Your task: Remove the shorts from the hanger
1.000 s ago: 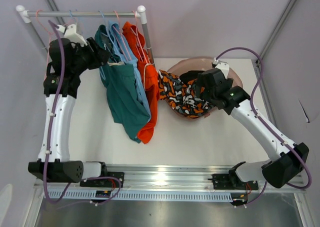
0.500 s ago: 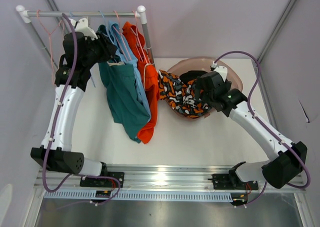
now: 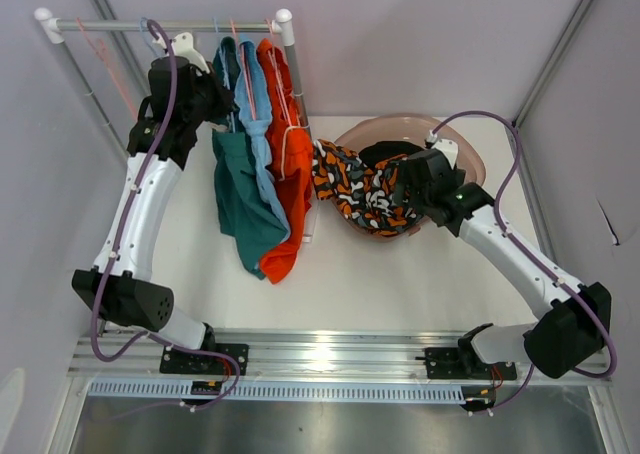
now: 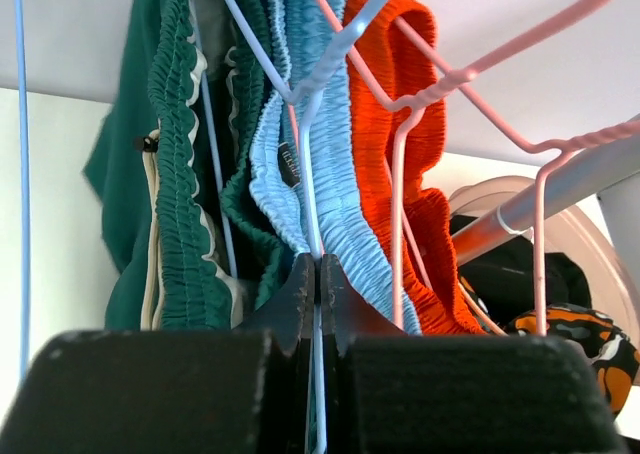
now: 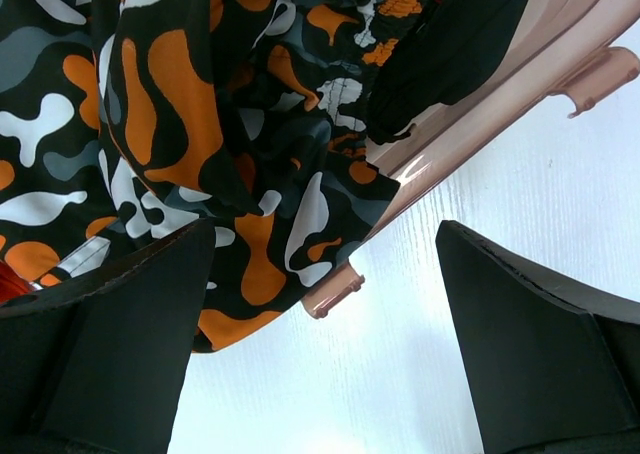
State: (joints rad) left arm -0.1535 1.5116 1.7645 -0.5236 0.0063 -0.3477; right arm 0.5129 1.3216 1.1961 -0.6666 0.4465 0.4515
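Teal shorts (image 3: pixel 238 199), light blue shorts (image 3: pixel 262 144) and bright orange shorts (image 3: pixel 290 189) hang on wire hangers from the rail (image 3: pixel 120 22). My left gripper (image 3: pixel 215 104) is up among them. In the left wrist view it (image 4: pixel 318 266) is shut on the pale blue hanger wire (image 4: pixel 310 124), between the teal shorts (image 4: pixel 175 204) and the light blue shorts (image 4: pixel 340 194). The patterned shorts (image 3: pixel 365 194) and black shorts (image 3: pixel 385 154) lie in the pink basin (image 3: pixel 470 154). My right gripper (image 5: pixel 322 234) hangs open over the basin's edge, holding nothing.
A pink hanger (image 4: pixel 440 84) crosses in front of the orange shorts (image 4: pixel 395 84). Bare pink and blue hangers (image 3: pixel 100 49) hang at the rail's left end. The rack's upright post (image 3: pixel 290 64) stands just right of the hanging shorts.
My left arm has swung right along the rail into the hanging shorts, and its gripper has shut on the blue hanger wire. The hanging shorts have bunched together. The right arm has barely shifted.
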